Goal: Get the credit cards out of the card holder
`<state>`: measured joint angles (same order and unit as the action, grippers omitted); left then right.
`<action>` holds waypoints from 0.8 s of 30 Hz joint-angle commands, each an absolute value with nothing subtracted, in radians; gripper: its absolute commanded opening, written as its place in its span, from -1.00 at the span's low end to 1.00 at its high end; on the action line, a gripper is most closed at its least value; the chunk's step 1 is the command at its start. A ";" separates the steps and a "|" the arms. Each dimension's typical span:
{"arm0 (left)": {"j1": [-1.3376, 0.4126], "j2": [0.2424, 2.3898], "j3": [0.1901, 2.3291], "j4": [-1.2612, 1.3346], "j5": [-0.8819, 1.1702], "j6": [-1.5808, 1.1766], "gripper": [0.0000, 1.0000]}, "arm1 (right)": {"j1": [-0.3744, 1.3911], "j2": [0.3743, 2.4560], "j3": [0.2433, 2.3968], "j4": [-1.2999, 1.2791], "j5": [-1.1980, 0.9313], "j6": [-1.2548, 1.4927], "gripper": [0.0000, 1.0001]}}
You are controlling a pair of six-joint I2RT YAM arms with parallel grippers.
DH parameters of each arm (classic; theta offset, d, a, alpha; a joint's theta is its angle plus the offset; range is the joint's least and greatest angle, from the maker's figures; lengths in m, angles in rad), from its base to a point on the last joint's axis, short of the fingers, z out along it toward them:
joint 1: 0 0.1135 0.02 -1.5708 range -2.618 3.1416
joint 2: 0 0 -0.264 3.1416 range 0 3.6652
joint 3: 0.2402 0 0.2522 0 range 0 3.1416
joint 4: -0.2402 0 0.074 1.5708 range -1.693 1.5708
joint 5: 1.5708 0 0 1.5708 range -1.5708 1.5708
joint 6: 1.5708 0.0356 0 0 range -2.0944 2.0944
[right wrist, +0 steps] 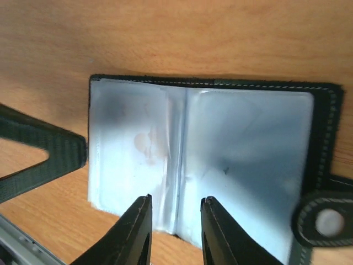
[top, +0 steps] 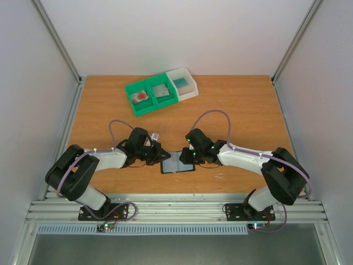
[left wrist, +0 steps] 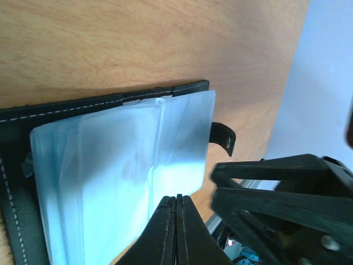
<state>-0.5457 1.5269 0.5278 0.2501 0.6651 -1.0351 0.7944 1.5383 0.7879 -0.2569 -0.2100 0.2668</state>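
L fingers (left wrist: 175,205) pressed fully together, tips at edge of card holder (right wrist: 242,154); can't tell if a sleeve is pinched. R fingers (top: 186,158) slightly apart, gripping nothing, straddling holder's centre fold. Holder lies open on bench (right wrist: 193,33) btwn both finger pairs. Faint brownish stain sits on sleeve just past R fingertips.

The left arm (top: 102,160) and right arm (top: 248,159) match: white link shells between black joint housings. A lilac cable (top: 118,122) loops above each, mid-frame in the overhead view. Black base plates (top: 107,211) near the bottom edge have tiny red and green lights beside them. The jaws are black and tapered.
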 commanded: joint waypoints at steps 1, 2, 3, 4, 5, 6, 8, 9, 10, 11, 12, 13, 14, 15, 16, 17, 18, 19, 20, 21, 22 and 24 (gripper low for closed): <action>-0.551 1.526 0.558 0.217 0.651 -0.998 -0.99 | 0.775 1.458 0.771 -0.353 -0.120 0.219 -0.40; -0.551 1.526 0.562 0.206 0.647 -0.994 -0.94 | 0.767 1.456 0.769 -0.353 -0.122 0.217 -0.37; -0.551 1.522 0.567 0.186 0.639 -0.989 -0.85 | 0.760 1.458 0.765 -0.350 -0.128 0.216 -0.36; -0.551 1.516 0.573 0.164 0.628 -0.981 -0.76 | 0.753 1.465 0.764 -0.349 -0.134 0.216 -0.35; -0.550 1.508 0.577 0.144 0.618 -0.968 -0.67 | 0.747 1.473 0.765 -0.348 -0.137 0.214 -0.35; -0.551 1.500 0.580 0.122 0.608 -0.961 -0.59 | 0.743 1.479 0.768 -0.347 -0.137 0.210 -0.35; -0.551 1.475 0.583 0.073 0.583 -0.942 -0.42 | 0.737 1.493 0.769 -0.343 -0.131 0.205 -0.35; -0.551 1.464 0.584 0.052 0.569 -0.928 -0.37 | 0.732 1.504 0.771 -0.337 -0.131 0.203 -0.35; -0.550 1.457 0.583 0.037 0.559 -0.920 -0.34 | 0.730 1.517 0.773 -0.331 -0.136 0.200 -0.36; -0.551 1.452 0.583 0.027 0.554 -0.913 -0.30 | 0.730 1.534 0.779 -0.327 -0.144 0.199 -0.37; -0.551 1.455 0.584 0.024 0.553 -0.907 -0.26 | 0.730 1.551 0.784 -0.318 -0.155 0.200 -0.38; -0.551 1.459 0.583 0.024 0.556 -0.906 -0.22 | 0.730 1.563 0.781 -0.303 -0.172 0.204 -0.40; -0.551 1.466 0.584 0.024 0.559 -0.905 -0.19 | 0.729 1.573 0.774 -0.282 -0.190 0.209 -0.43; -0.551 1.473 0.586 0.024 0.566 -0.905 -0.17 | 0.729 1.579 0.766 -0.262 -0.209 0.214 -0.46; -0.551 1.478 0.587 0.025 0.570 -0.906 -0.15 | 0.730 1.584 0.759 -0.246 -0.225 0.219 -0.48; -0.551 1.480 0.587 0.025 0.572 -0.907 -0.15 | 0.731 1.592 0.758 -0.242 -0.235 0.221 -0.49; -0.551 1.477 0.584 0.025 0.569 -0.907 -0.14 | 0.731 1.598 0.758 -0.242 -0.236 0.222 -0.50; -0.551 1.474 0.583 0.023 0.565 -0.907 -0.13 | 0.731 1.602 0.757 -0.242 -0.237 0.222 -0.51; -0.551 1.470 0.582 0.023 0.563 -0.907 -0.12 | 0.732 1.606 0.754 -0.242 -0.241 0.224 -0.51; -0.550 1.468 0.580 0.022 0.566 -0.907 -0.11 | 0.734 1.607 0.751 -0.242 -0.246 0.225 -0.52; -0.549 1.468 0.580 0.026 0.571 -0.907 -0.11 | 0.736 1.604 0.750 -0.243 -0.249 0.226 -0.52; -0.549 1.470 0.574 0.047 0.589 -0.914 -0.10 | 0.738 1.591 0.747 -0.251 -0.246 0.226 -0.53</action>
<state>-0.5457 1.4742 0.5613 0.0219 0.5758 -0.9272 0.7330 1.5909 0.7658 -0.2523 -0.2302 0.2199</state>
